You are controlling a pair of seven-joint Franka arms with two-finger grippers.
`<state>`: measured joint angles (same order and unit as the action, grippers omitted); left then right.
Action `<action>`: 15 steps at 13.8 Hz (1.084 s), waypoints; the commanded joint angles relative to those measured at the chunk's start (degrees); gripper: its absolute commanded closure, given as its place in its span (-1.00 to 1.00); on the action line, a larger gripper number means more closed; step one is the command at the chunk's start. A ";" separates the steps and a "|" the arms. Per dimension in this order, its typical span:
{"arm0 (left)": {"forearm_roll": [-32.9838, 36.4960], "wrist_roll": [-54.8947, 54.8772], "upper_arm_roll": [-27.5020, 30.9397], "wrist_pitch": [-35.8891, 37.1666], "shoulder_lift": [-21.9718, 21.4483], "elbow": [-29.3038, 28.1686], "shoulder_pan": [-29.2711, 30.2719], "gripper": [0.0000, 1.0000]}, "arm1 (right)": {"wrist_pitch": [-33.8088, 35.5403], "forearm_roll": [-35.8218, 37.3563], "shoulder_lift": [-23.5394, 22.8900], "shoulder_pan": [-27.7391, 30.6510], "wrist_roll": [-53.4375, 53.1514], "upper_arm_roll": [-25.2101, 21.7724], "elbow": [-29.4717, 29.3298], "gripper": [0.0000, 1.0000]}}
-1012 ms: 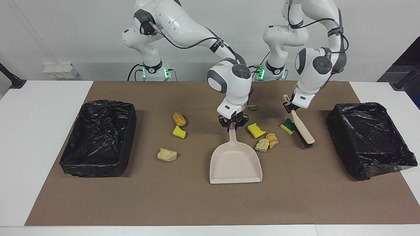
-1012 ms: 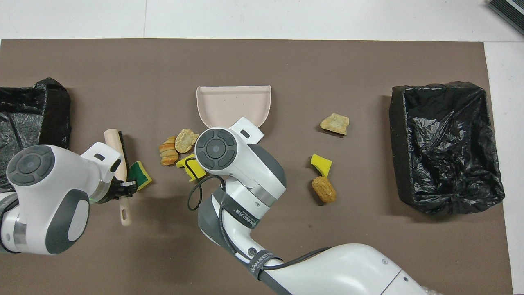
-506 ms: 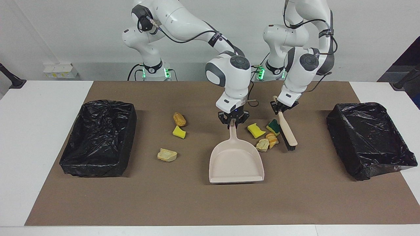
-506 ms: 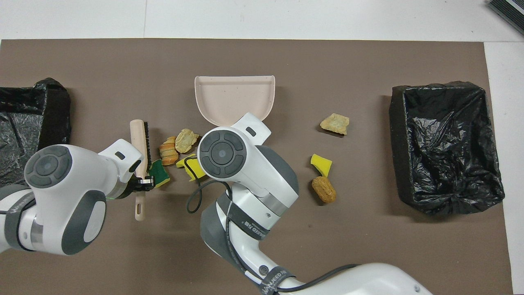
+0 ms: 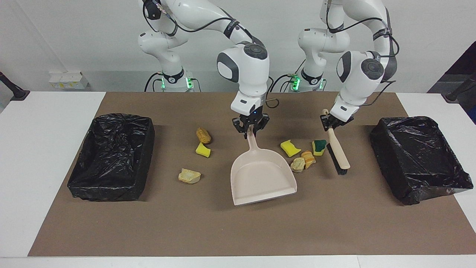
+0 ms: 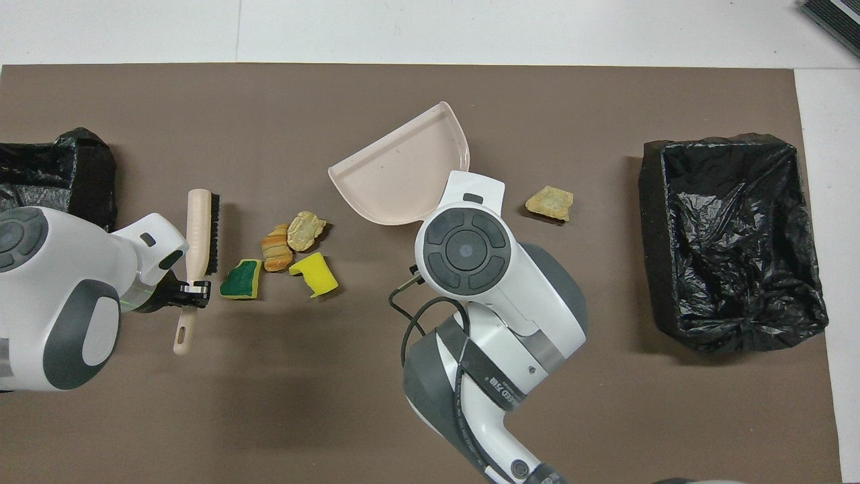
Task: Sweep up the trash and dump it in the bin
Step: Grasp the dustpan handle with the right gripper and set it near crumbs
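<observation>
My right gripper (image 5: 251,128) is shut on the handle of the beige dustpan (image 5: 260,175) (image 6: 403,175), which hangs turned over the mat's middle. My left gripper (image 5: 331,124) (image 6: 191,290) is shut on the beige brush (image 5: 339,153) (image 6: 199,232), slanted down beside a green-backed sponge (image 5: 319,147) (image 6: 242,279). Between brush and pan lie a yellow sponge (image 5: 290,147) (image 6: 314,274) and two bread chunks (image 5: 308,158) (image 6: 306,230). Toward the right arm's end lie more trash: a brown chunk (image 5: 203,135), a yellow piece (image 5: 202,150), a tan chunk (image 5: 189,176) (image 6: 549,203).
Two bins lined with black bags stand on the brown mat, one toward the right arm's end (image 5: 108,191) (image 6: 650,235), one toward the left arm's end (image 5: 390,167) (image 6: 94,181). In the overhead view the right arm covers the brown chunk and the yellow piece.
The brush pushed the green-backed sponge toward the pile, then drew back toward the left arm's end. The right gripper carried the dustpan toward the right arm's end and turned it.
</observation>
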<state>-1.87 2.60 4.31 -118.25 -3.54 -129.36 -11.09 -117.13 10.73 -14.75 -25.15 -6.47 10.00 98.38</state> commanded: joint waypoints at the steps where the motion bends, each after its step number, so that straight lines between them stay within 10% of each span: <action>1: -0.76 -2.08 -0.27 -0.65 -0.33 -3.08 0.10 1.00 | -0.20 0.87 1.22 2.73 15.11 0.64 2.51 1.00; 15: -2.26 3.54 -0.80 -3.21 -0.06 -3.97 -7.37 1.00 | -6.26 1.66 1.48 10.65 67.82 0.55 8.14 1.00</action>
<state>-2.82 4.36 2.90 -120.45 -2.81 -132.35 -16.54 -121.34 11.50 -14.67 -15.71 58.00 9.88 104.37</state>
